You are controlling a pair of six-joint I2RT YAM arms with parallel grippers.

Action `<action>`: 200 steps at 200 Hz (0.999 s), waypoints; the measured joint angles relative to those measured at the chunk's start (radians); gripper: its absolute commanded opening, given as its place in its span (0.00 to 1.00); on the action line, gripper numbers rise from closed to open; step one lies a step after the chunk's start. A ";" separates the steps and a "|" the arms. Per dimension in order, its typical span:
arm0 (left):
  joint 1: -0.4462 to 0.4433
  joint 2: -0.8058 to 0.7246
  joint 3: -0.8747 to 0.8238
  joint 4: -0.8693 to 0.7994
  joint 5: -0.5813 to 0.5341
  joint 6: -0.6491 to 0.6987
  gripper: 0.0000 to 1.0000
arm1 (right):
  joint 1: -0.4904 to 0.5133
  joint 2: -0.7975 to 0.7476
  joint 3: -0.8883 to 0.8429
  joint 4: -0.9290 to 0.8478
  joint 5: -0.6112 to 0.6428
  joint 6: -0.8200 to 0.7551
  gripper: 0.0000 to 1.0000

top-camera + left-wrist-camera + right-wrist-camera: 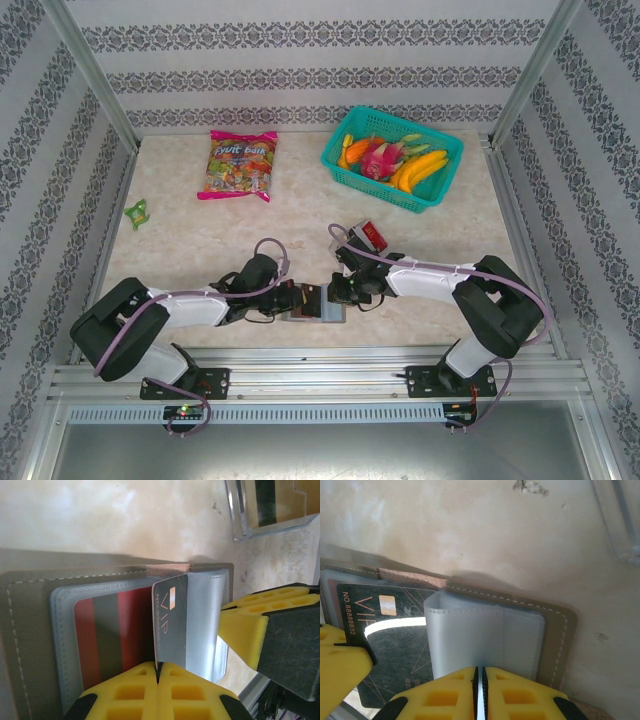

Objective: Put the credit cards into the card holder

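Left gripper (157,669): pinched shut on the bottom edge of a black card (170,620), holding it tilted over the open card holder (30,645), ready, I'd say, to slide in.
Right gripper (479,674): nipped on a pale plastic sleeve (465,635), holding it up, likely to open a pocket.
Card holder: flat on the table (200,230), between both arms.
Left wrist view: a red striped card (125,635) already pocketed; a clear box (270,510) beyond.
Right wrist view: the black card's face and chip.
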 measured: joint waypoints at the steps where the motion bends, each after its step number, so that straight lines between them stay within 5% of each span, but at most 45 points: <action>1: -0.001 0.001 0.000 0.000 0.000 0.000 0.00 | 0.000 0.000 0.000 0.000 0.000 0.000 0.16; 109: -0.017 -0.038 0.008 -0.017 -0.030 0.001 0.00 | 0.002 -0.110 -0.001 -0.114 0.108 0.011 0.35; 200: -0.017 -0.060 0.014 -0.072 -0.036 0.010 0.00 | 0.002 -0.032 -0.001 -0.098 0.108 0.013 0.30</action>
